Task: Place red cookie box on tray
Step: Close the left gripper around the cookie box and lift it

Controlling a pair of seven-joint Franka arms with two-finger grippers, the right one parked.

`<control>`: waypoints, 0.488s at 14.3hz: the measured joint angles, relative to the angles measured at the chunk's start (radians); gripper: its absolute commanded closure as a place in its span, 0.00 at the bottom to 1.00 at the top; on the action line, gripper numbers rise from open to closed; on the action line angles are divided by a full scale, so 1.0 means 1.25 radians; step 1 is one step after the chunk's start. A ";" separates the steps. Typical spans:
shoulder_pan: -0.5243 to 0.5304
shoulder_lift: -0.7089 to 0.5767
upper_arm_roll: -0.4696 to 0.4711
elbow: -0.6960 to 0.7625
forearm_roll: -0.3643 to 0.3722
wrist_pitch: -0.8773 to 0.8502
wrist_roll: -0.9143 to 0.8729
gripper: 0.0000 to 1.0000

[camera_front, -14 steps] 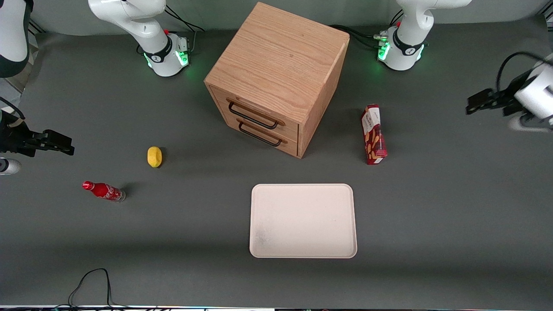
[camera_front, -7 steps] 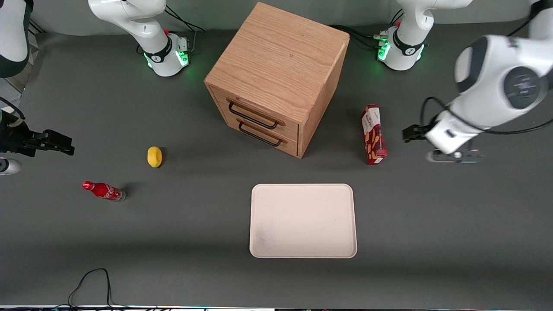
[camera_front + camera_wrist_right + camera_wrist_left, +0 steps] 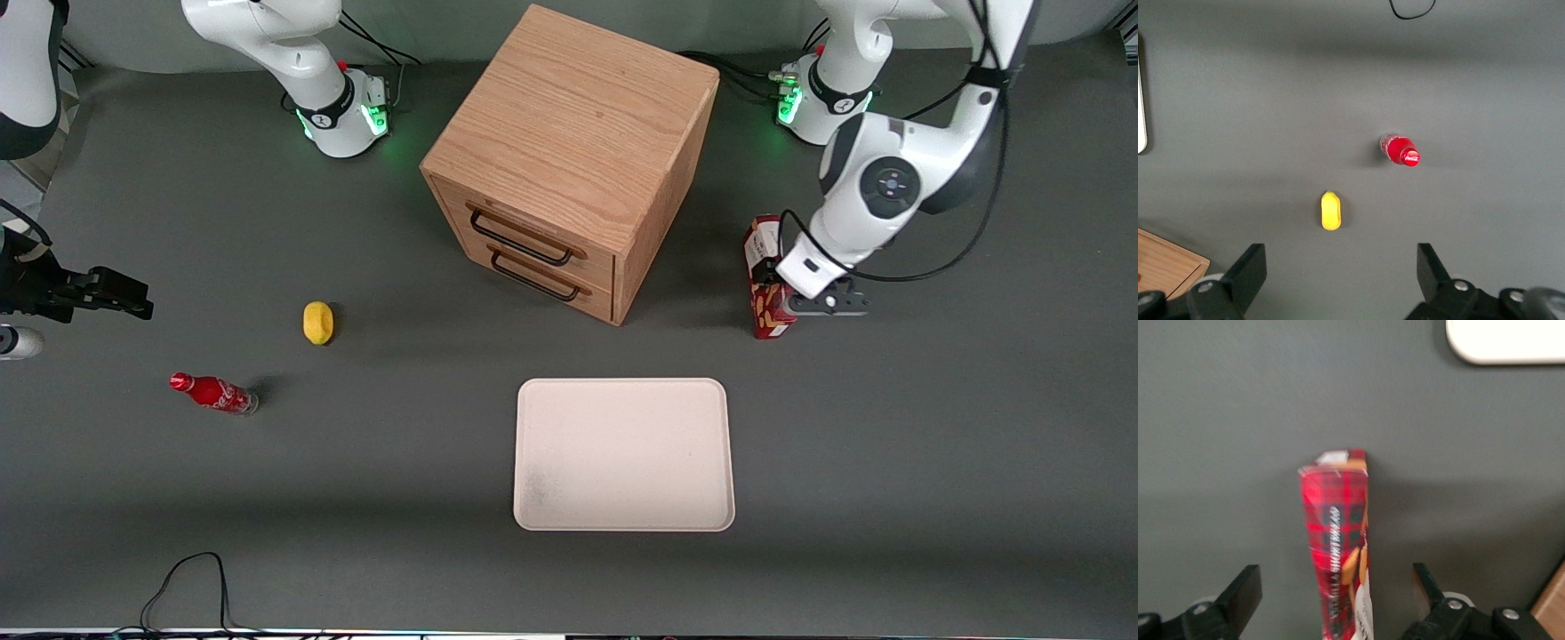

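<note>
Claw (image 3: 1331, 603) above the red cookie box (image 3: 766, 277), its 2 fingers (image 3: 1241, 597) spread apart either side; tray (image 3: 624, 454) lies nearer the camera

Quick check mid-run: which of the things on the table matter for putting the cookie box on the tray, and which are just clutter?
For the job:
- red cookie box, on the table beside the drawer cabinet
- tray, nearer the front camera
- left arm's hand, open, fingers on either side of the box

Just lying about:
- wooden drawer cabinet
- yellow lemon-like thing
- red soda bottle
</note>
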 measured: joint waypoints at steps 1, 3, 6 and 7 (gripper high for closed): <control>0.000 0.000 -0.012 -0.036 0.000 0.034 -0.007 0.02; -0.001 0.000 -0.023 -0.089 0.000 0.086 -0.011 0.34; -0.001 0.002 -0.027 -0.134 0.000 0.143 -0.011 1.00; -0.001 0.003 -0.028 -0.135 0.000 0.144 -0.011 1.00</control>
